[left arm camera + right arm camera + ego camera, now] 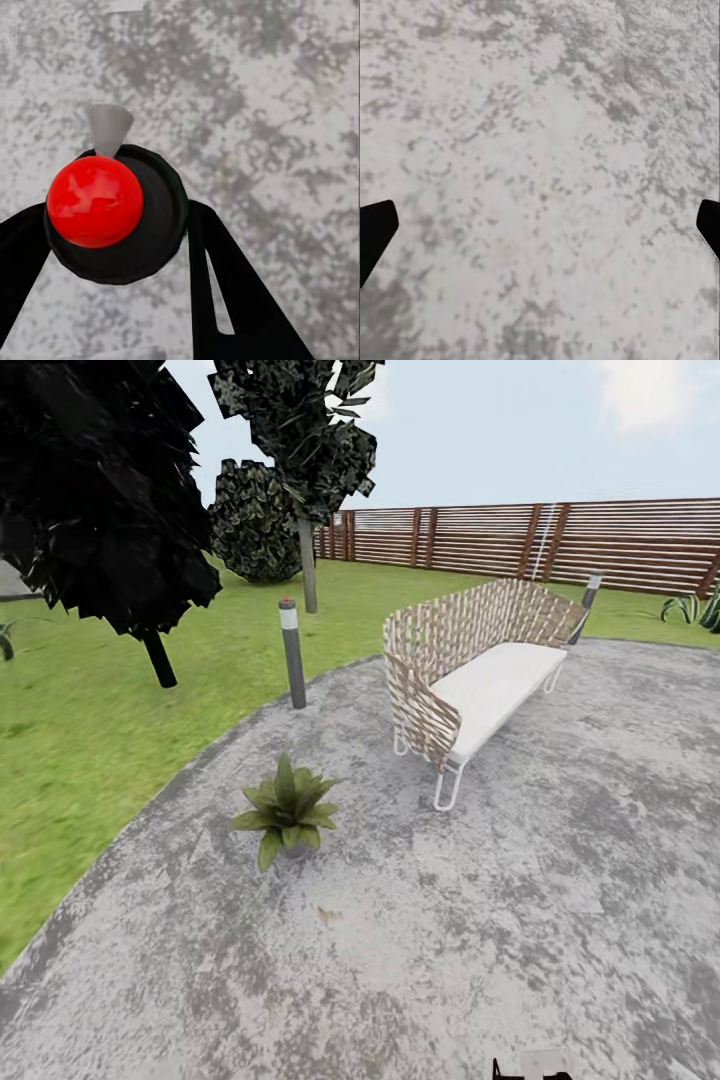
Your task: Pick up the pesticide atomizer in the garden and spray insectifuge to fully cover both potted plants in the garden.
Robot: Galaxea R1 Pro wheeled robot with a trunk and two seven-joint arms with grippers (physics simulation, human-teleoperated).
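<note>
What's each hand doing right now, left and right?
Left hand: closed on the pesticide atomizer, fingers either side of it.
Right hand: open, holding nothing, above the stone patio.

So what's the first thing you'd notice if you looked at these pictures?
Probably the big woven bench with its white seat, standing on the round grey stone patio. Close in front of it, to the left, a small green potted plant sits on the stone, with a grey lamp post behind it at the lawn's edge. In the left wrist view, a bright red ball top on the dark spray bottle sits between the left gripper's fingers.
</note>
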